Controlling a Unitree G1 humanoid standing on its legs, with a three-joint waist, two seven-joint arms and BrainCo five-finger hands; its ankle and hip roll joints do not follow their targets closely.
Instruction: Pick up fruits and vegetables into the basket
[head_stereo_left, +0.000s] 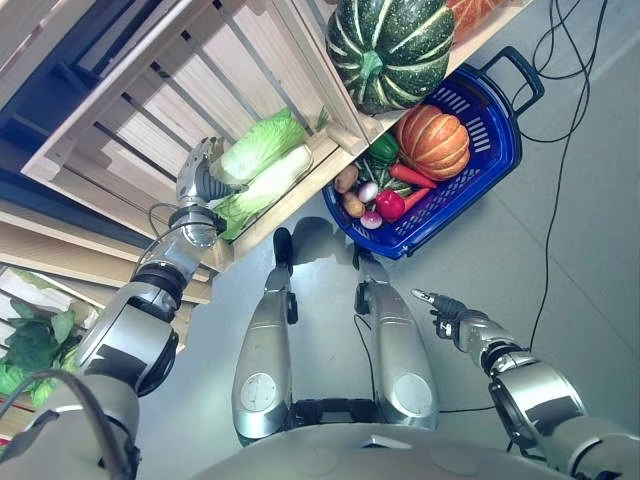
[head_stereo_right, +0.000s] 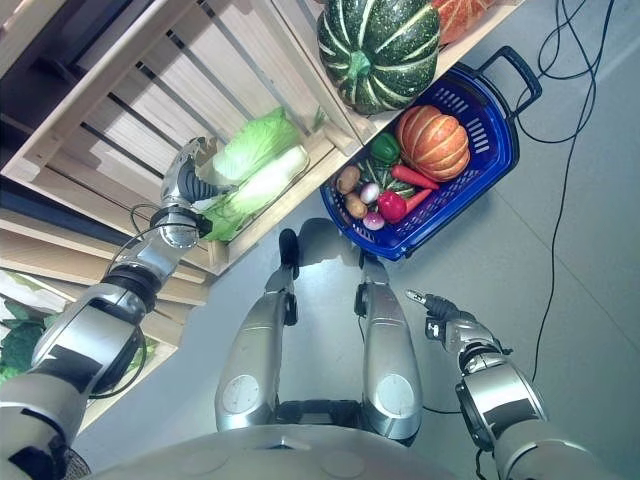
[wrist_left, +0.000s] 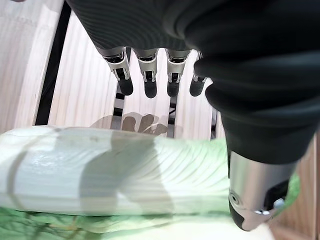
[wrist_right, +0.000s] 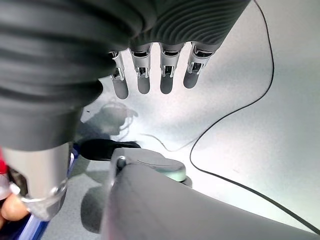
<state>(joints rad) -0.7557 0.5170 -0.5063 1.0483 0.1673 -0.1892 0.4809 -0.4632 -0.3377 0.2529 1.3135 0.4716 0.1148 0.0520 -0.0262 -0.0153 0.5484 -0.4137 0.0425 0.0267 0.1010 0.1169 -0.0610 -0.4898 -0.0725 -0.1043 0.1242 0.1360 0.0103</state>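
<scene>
The napa cabbage (head_stereo_left: 262, 182) lies in the wooden crate (head_stereo_left: 150, 90), at the crate's front corner, with a leafier green cabbage (head_stereo_left: 262, 143) touching it on the side deeper in the crate. The left hand (head_stereo_left: 200, 178) is inside the crate just beside the napa cabbage; in the left wrist view its fingers (wrist_left: 148, 82) are straight and spread above the pale ribbed cabbage, thumb (wrist_left: 255, 200) apart on the near side, nothing clasped. Just past the crate's corner, on the floor, stands the blue basket (head_stereo_left: 495, 150), holding an orange pumpkin (head_stereo_left: 433, 141), a red pepper (head_stereo_left: 390, 204), a green pepper (head_stereo_left: 383, 148), potatoes (head_stereo_left: 348, 190) and a carrot (head_stereo_left: 412, 176). A dark green striped squash (head_stereo_left: 390, 50) sits on the crate's neighbouring shelf, above the basket. The right hand (head_stereo_left: 447, 308) hangs over the floor, well apart from the basket, fingers straight and empty.
</scene>
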